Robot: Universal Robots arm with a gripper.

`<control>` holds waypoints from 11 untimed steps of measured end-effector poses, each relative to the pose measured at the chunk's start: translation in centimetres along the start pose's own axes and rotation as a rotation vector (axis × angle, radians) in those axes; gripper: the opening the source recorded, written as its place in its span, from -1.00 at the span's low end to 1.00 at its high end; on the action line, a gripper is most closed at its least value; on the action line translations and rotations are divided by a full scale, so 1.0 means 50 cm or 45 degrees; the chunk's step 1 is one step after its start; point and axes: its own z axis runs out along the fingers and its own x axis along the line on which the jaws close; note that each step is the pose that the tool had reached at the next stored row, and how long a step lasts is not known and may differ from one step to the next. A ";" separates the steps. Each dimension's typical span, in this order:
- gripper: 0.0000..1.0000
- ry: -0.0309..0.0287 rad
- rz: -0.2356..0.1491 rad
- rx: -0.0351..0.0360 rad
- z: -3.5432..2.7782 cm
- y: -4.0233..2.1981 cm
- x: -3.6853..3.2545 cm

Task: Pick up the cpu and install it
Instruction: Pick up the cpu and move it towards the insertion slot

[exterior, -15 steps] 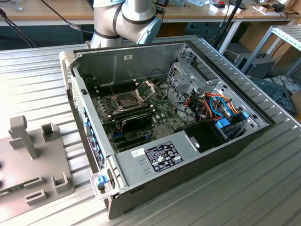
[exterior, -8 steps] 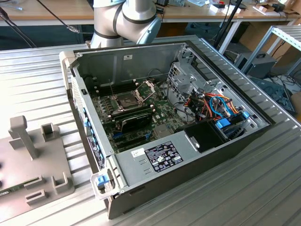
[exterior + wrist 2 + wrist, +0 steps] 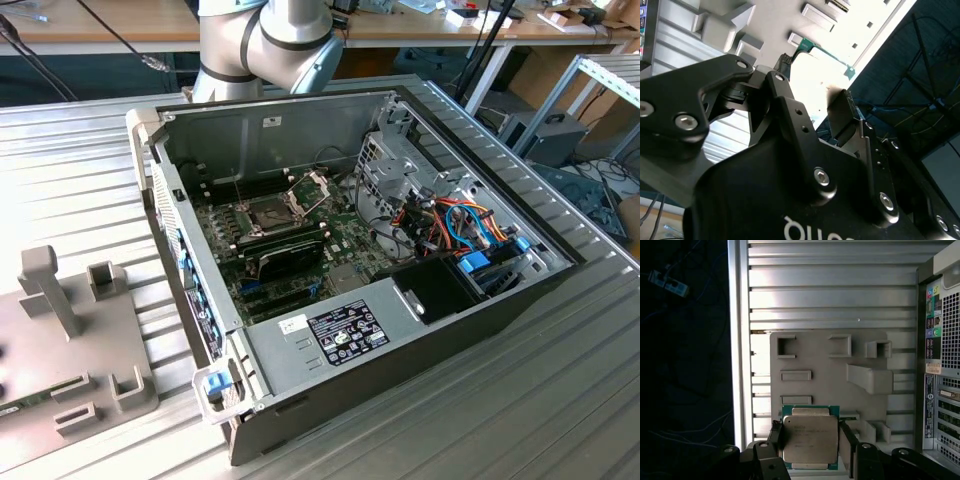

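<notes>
Claw (image 3: 810, 440) fingers flank the silvery square cpu (image 3: 809, 439).

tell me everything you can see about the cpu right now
In the first wrist view the cpu is a small flat square chip with a dull silvery-grey metal top and a thin green board edge showing around it. It is held flat, face up, above the grey fixture plate, beside the computer case. The tool straddles it, one dark finger along each opposite side; they hold it between them.
</notes>
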 end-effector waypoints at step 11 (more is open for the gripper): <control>0.09 -0.0001 0.000 0.0001 0.000 0.001 -0.024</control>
